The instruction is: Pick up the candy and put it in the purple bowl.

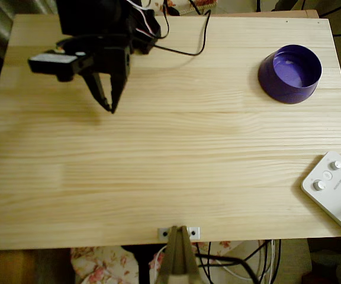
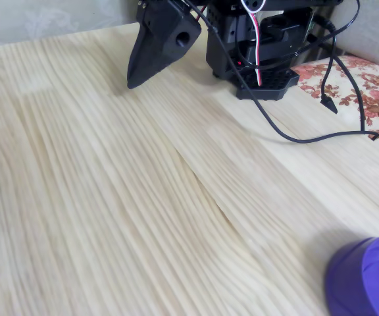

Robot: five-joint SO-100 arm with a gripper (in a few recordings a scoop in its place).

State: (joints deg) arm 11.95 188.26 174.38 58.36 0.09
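Hanging above the worktop [image 1: 158, 177] near its upper-left corner in the overhead view, held the jaws [image 1: 110, 108] tip to tip, nothing seen between them. Had wide bare boards below and right of the jaws. Found the purple bowl [image 1: 290, 74] well to the jaws' right, near the right edge, upright, mouth up, round.
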